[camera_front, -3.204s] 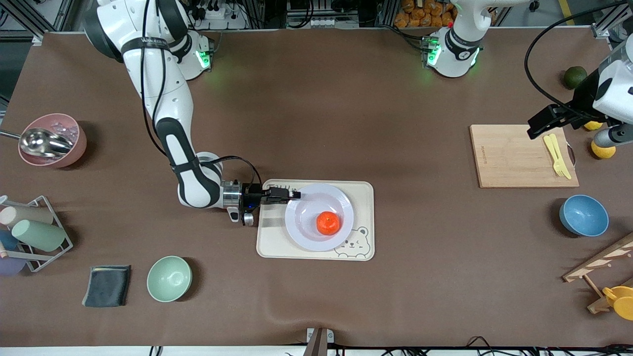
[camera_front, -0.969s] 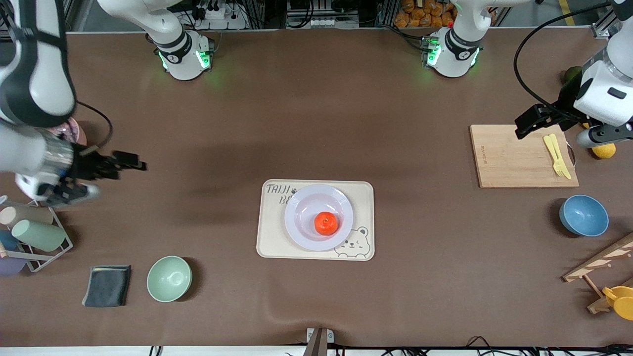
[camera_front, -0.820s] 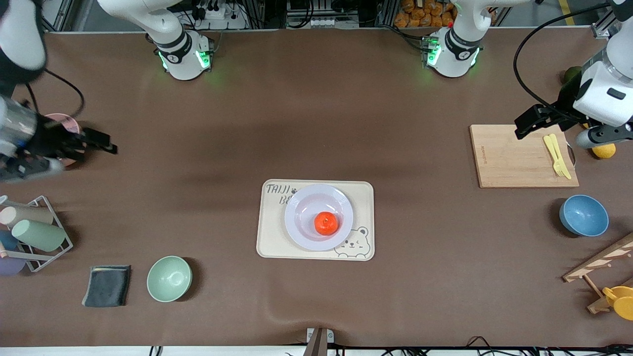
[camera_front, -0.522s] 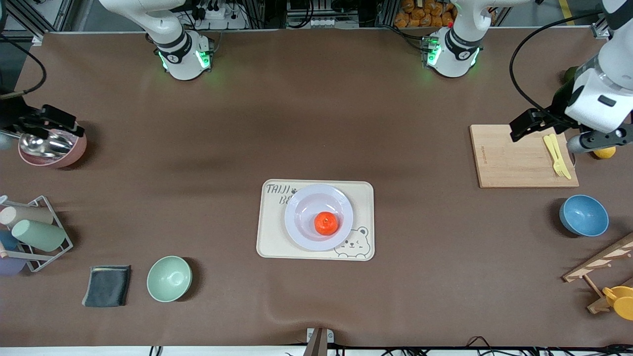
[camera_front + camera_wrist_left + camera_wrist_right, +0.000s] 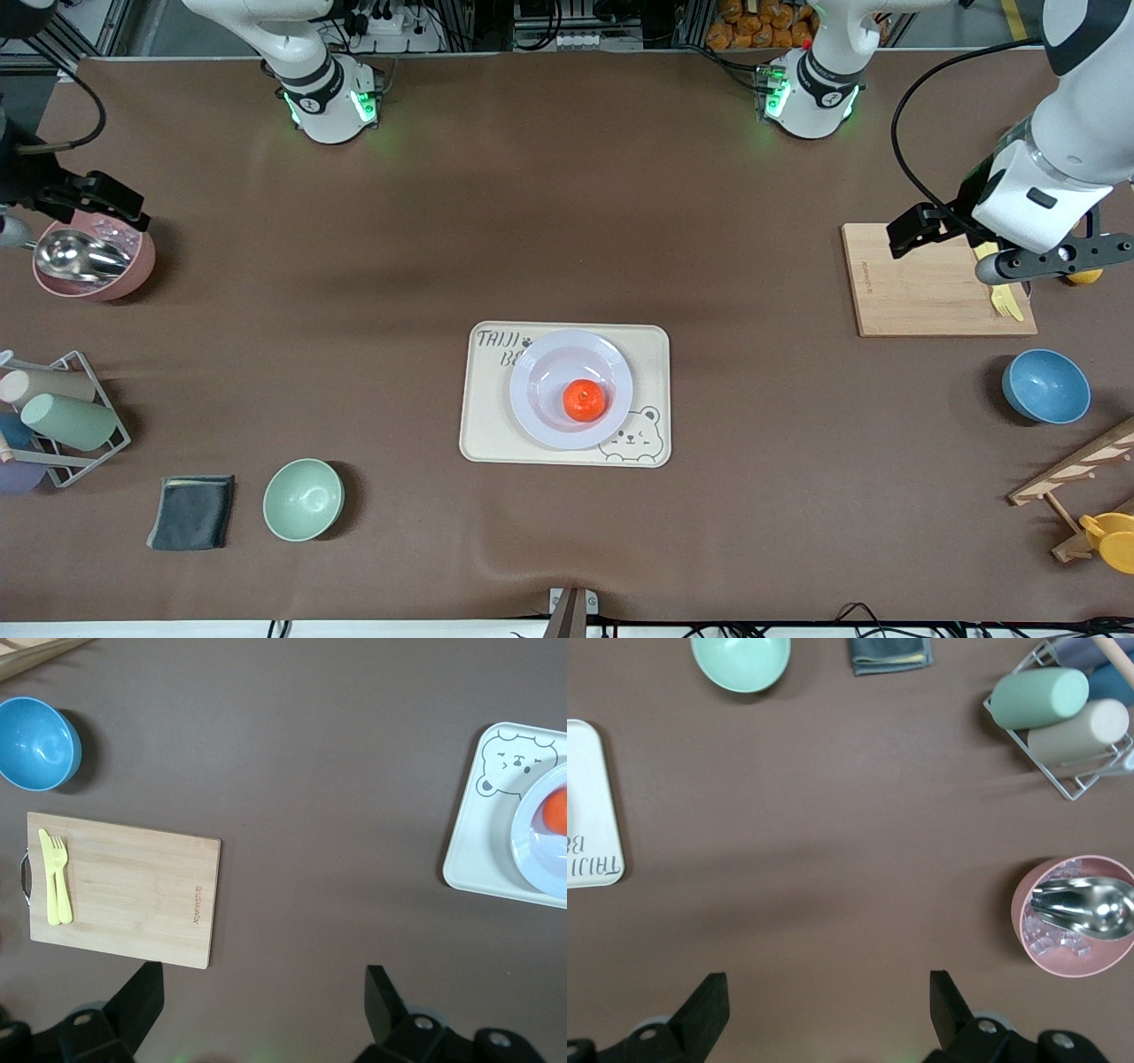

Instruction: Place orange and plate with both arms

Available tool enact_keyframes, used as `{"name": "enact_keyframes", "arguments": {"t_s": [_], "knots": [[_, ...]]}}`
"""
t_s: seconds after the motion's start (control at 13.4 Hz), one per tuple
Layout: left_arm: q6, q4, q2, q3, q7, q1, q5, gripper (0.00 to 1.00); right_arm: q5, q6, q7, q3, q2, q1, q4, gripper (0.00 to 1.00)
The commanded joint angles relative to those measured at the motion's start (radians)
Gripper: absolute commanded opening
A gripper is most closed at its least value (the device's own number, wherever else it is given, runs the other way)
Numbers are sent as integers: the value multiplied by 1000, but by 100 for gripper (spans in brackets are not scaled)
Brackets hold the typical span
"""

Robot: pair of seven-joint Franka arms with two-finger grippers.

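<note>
Orange [image 5: 585, 400] sits in the plate [image 5: 549, 363] on my tray [image 5: 483, 439], between my open, empty left gripper [image 5: 261, 1001] and right gripper [image 5: 828, 997].

— Where am I finding room to pass?
— The table [image 5: 567, 221] is lying bare for me across the frame's upper middle.
— What is blocking me?
— The tray [image 5: 483, 425] is sitting at the frame's centre, carrying the plate [image 5: 540, 416] and the orange [image 5: 585, 400]; the cutting board [image 5: 921, 292] is crowding the left arm's end.

One orange [image 5: 586, 400], one plate [image 5: 540, 416], one tray [image 5: 483, 439], three bowls [image 5: 303, 500], one cutting board [image 5: 921, 297], one folded cloth [image 5: 191, 512].
</note>
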State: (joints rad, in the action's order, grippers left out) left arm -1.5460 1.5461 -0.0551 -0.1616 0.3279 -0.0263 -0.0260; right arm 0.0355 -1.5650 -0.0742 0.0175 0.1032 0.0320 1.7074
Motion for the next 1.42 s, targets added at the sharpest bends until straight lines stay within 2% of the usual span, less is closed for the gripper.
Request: {"name": "enact_keyframes", "arguments": {"t_s": [0.0, 0.22, 0.37, 1.34], "knots": [[7, -3, 18, -2, -4, 6, -11, 100, 14, 7, 5, 29, 9, 39, -31, 100], [6, -9, 17, -2, -13, 8, -8, 100, -29, 13, 117, -22, 7, 31, -32, 100], [7, -46, 5, 7, -21, 9, -6, 100, -45, 16, 120, -47, 7, 16, -31, 100], [61, -44, 5, 8, -56, 11, -14, 100, -62, 28, 111, -39, 12, 12, -71, 100]]}}
